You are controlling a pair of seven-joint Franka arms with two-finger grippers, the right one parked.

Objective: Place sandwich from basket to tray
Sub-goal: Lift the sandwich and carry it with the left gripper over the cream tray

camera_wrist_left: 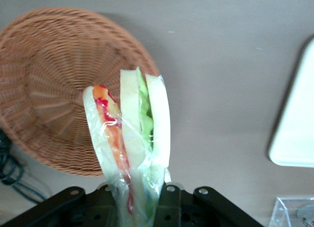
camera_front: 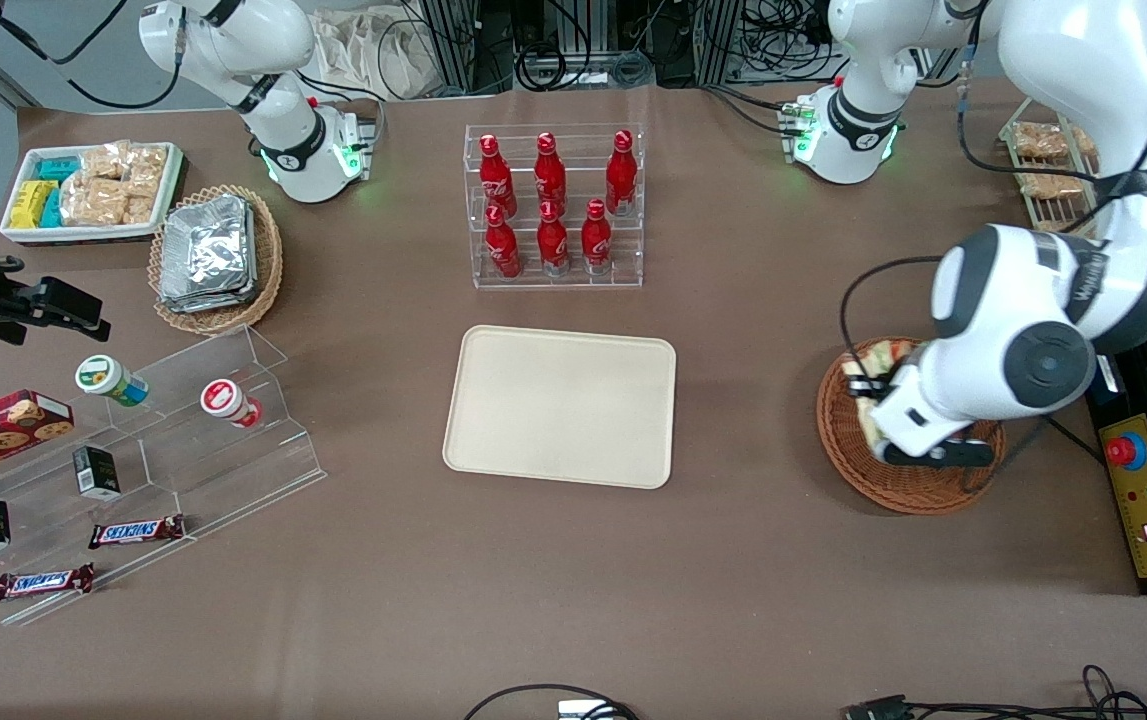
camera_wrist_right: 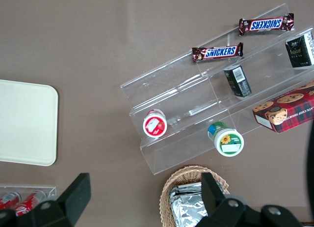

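The gripper [camera_wrist_left: 140,200] is closed on the wrapped sandwich [camera_wrist_left: 131,138], holding it just above the basket [camera_front: 858,450] at the working arm's end of the brown table [camera_front: 573,600]. The tray [camera_front: 561,418] lies bare mid-table, well apart from the basket. Farther from the camera than the tray, a clear rack [camera_front: 555,270] holds six red bottles [camera_front: 552,238]. Two Snickers bars [camera_front: 136,531] rest on acrylic steps [camera_front: 233,440] toward the parked arm's end.

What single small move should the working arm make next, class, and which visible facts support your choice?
Probably carry the sandwich sideways toward the tray. The hand is shut on the wrapped sandwich, which in the wrist view appears lifted above the basket, with table beside it. In the front view the hand is over the basket, and the tray lies bare, toward the parked arm's end of the table.
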